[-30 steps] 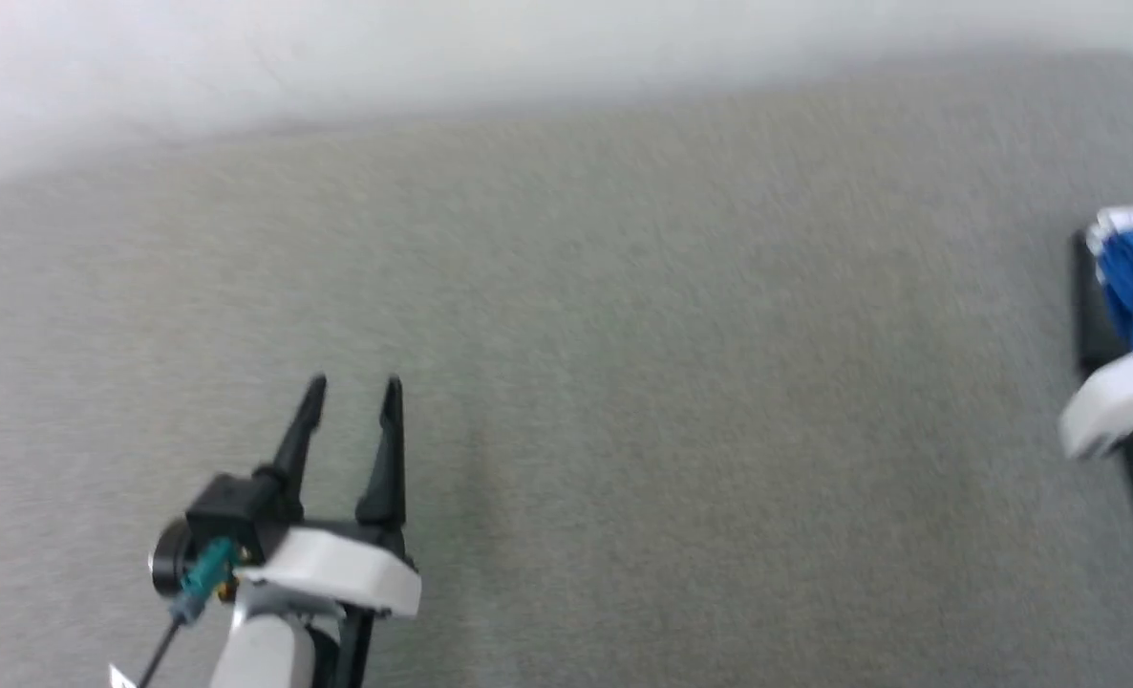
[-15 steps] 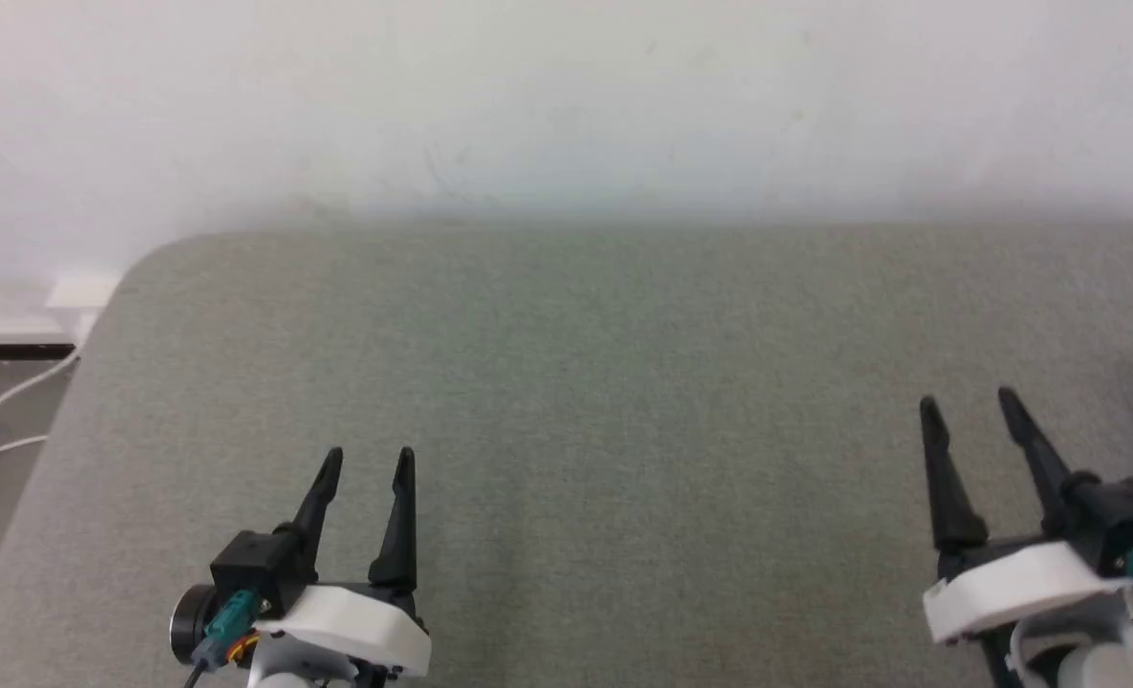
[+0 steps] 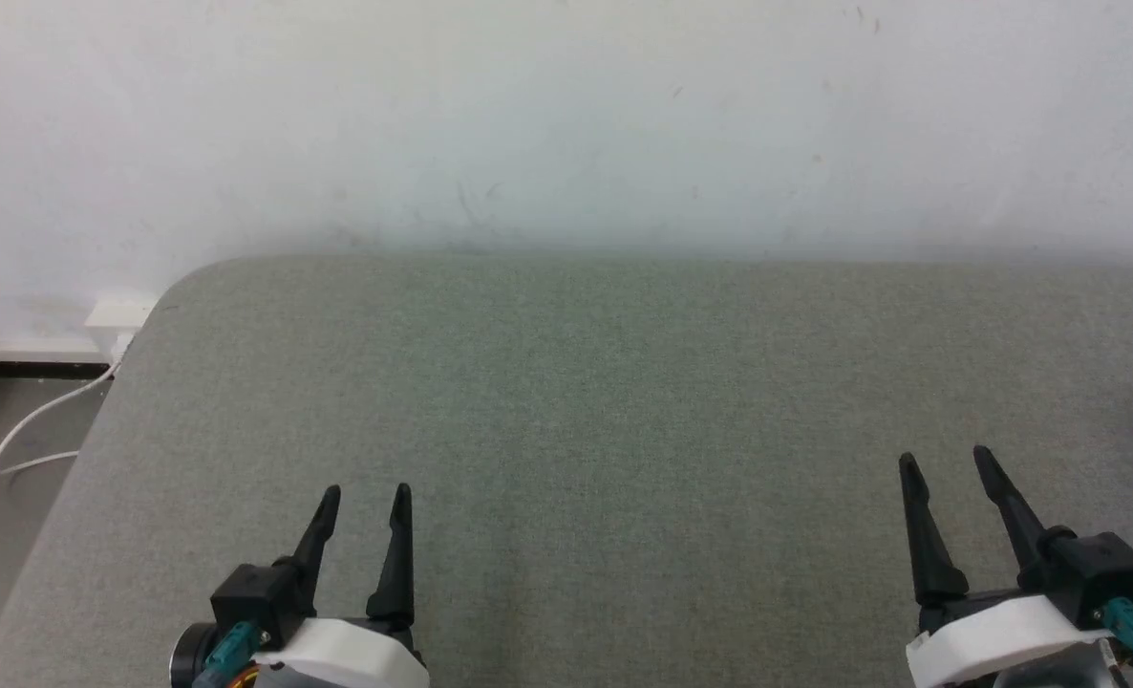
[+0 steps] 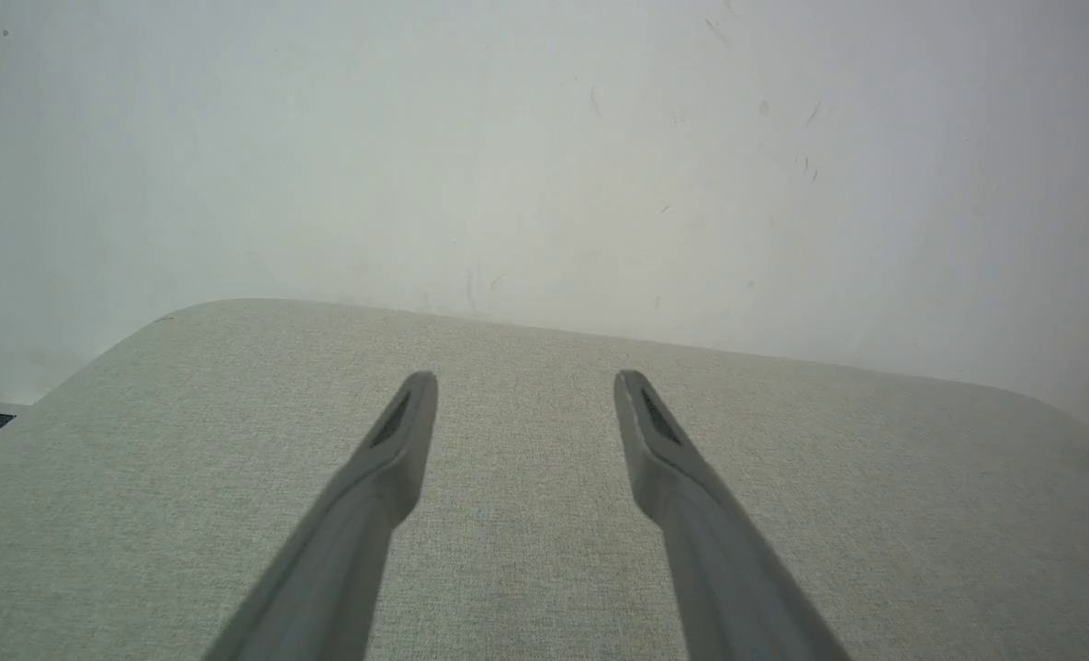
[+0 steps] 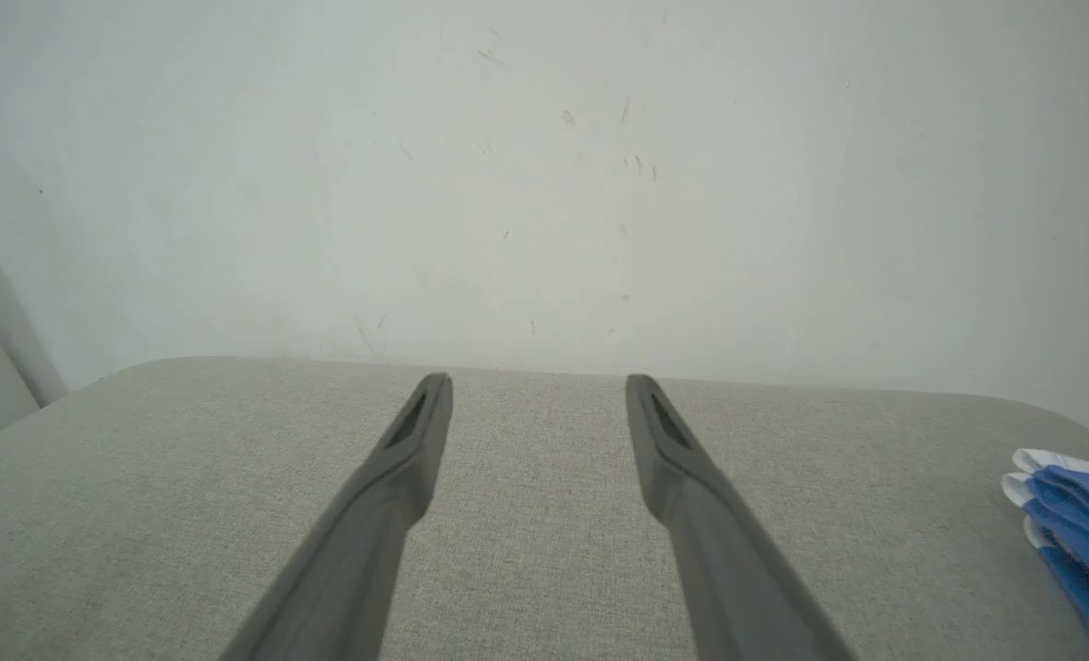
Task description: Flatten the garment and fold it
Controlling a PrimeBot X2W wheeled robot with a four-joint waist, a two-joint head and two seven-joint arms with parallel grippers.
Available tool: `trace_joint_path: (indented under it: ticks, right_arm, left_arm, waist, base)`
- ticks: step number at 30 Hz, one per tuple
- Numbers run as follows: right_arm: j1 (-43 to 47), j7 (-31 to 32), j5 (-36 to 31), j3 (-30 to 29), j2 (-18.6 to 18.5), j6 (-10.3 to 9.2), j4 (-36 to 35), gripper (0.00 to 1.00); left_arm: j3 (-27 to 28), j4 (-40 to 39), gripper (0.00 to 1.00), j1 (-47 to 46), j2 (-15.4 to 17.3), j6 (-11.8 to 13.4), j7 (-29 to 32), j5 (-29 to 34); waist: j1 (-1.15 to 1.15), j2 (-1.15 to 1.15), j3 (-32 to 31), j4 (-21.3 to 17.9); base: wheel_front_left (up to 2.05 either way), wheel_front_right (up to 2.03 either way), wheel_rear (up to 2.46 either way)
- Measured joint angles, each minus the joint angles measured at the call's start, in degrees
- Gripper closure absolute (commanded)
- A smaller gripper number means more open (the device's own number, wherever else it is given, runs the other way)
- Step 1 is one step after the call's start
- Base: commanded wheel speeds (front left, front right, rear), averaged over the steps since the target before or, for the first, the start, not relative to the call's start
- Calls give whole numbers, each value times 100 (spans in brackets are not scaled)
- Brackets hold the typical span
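1. The light is bright, soft and even, and the white wall [image 3: 566, 115] looks pale and a little washed out.
2. Shadows are faint: a soft grey band lies on the wall just above the far edge of the table [image 3: 566, 401].
3. The head view is sharp, with a slight green tint in the middle of the table.
4. In the wrist views the fingers [image 4: 352, 532] of the left hand [image 4: 526, 381] and of the right hand [image 5: 537, 381] become blurred towards the bottom edge, and the wall darkens in the corners.

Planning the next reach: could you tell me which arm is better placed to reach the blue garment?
Right, probably: the garment lies at the far right, nearer the open right gripper than the left gripper.
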Motion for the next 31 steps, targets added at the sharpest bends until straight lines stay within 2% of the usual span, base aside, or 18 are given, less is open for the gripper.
trace_joint_path:
  ticks: [9,10,31]
  right_arm:
    - [2,-91,40,25,0,0,200,0]
    - [2,-92,41,34,1,0,213,100]
    - [0,-20,32,41,-5,1,203,100]
  left_arm:
    - [-45,-24,0,2,-11,1,0,-52]
    - [-49,-16,100,2,-12,1,0,-79]
    - [-30,-49,100,1,-11,1,69,-67]
  waist:
    - [0,0,48,7]
    - [0,0,51,12]
    - [1,0,73,-7]
  base:
    - [0,0,0]
    - [0,0,0]
    - [0,0,0]
